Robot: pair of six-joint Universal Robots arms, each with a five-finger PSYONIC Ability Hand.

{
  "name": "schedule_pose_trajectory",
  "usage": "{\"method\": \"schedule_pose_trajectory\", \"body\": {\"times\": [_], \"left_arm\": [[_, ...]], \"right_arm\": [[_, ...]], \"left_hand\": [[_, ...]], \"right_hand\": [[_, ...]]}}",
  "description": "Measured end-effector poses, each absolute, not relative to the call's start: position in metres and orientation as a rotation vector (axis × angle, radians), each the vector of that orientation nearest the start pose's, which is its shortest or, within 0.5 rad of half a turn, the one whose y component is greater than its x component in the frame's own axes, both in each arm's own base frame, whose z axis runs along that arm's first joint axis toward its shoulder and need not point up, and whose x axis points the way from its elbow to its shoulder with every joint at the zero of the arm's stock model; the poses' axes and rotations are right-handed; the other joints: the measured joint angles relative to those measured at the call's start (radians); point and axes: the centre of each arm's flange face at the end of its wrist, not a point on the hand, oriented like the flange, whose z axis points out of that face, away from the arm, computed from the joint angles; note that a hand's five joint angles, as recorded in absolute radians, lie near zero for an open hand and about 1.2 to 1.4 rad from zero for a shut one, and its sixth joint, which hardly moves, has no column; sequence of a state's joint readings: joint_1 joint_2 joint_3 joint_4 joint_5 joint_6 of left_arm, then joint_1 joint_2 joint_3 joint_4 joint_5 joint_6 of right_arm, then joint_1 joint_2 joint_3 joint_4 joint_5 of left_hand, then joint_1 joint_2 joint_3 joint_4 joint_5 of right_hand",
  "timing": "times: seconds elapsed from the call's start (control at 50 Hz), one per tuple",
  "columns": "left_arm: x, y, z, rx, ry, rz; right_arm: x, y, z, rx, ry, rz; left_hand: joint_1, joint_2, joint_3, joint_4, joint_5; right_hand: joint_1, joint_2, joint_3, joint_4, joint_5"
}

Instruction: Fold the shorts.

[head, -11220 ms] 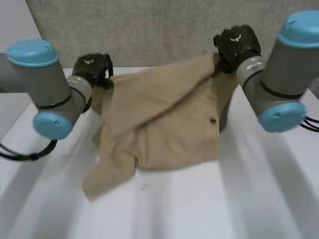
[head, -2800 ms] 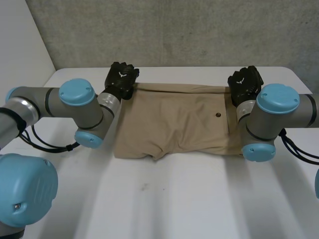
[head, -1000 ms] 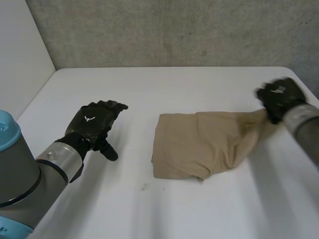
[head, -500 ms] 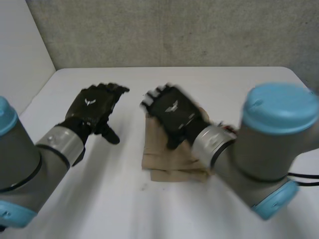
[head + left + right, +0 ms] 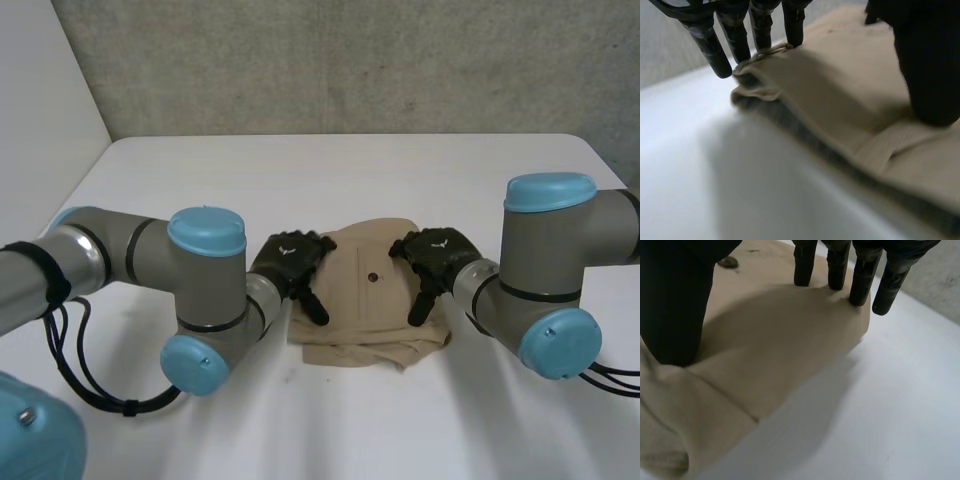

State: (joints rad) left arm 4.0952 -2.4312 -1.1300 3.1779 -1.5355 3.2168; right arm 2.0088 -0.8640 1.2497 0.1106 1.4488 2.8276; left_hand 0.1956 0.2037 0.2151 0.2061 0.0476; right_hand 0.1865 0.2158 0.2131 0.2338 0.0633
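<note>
Head view has the shorts (image 5: 368, 320) lying as a compact tan stack on the white counter (image 5: 300, 180), folded into several layers, with a dark button (image 5: 372, 278) showing on the top layer between the two hands. The left hand (image 5: 290, 262) rests on one side edge of the stack and the right hand (image 5: 435, 255) on the opposite side edge, each with its fingers straight and released, pressing flat rather than grasping any cloth. In the left wrist view the fingers (image 5: 792, 22) reach the far corner of the stack, tips at the layered edge, while the thumb (image 5: 930, 75) bears down on the cloth nearer the palm. The right wrist view shows the mirrored pose, fingers (image 5: 805, 267) touching the top layer near its edge and the thumb (image 5: 675, 315) pressed into the fabric. The step in hand looks like smoothing and setting the last fold, so the task seems nearly done. Doing it well means pressing evenly from both sides, holding the layers aligned under the fingertips, then lifting straight up so nothing drags or springs open. The edge toward the thumbs looks a little ragged and may want squaring. Count: one pair of shorts, one visible button, two hands, one counter.
</note>
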Motion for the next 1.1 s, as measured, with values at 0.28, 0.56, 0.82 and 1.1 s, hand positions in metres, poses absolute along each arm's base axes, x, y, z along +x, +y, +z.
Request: {"method": "schedule_pose_trajectory", "body": {"times": [0.28, 0.56, 0.82, 1.1], "left_arm": [[-0.359, -0.257, 0.138, 1.05, 2.715, -1.866], [-0.289, -0.245, 0.338, 0.687, 2.302, -2.506], [-0.238, -0.244, 0.359, 0.451, 2.437, -2.396], [-0.241, -0.234, 0.358, 0.5, 2.467, -2.398]], "right_arm": [[0.297, -0.296, 0.169, -1.078, 2.322, -1.564], [0.261, -0.282, 0.338, -0.518, 1.982, -2.133], [0.24, -0.276, 0.339, -0.463, 2.107, -2.126], [0.237, -0.277, 0.335, -0.517, 2.138, -2.133]], "left_hand": [[-0.005, -0.003, 0.0, 0.0, 0.0], [-0.001, -0.001, 0.0, 0.002, -0.002], [-0.001, -0.003, 0.0, 0.0, -0.002], [-0.005, -0.003, 0.0, 0.0, -0.002]], "right_hand": [[-0.034, -0.018, -0.032, 0.0, -0.006], [-0.034, -0.018, -0.032, 0.0, -0.009], [-0.034, -0.018, -0.032, 0.0, -0.009], [-0.034, -0.018, -0.032, 0.0, -0.009]]}}
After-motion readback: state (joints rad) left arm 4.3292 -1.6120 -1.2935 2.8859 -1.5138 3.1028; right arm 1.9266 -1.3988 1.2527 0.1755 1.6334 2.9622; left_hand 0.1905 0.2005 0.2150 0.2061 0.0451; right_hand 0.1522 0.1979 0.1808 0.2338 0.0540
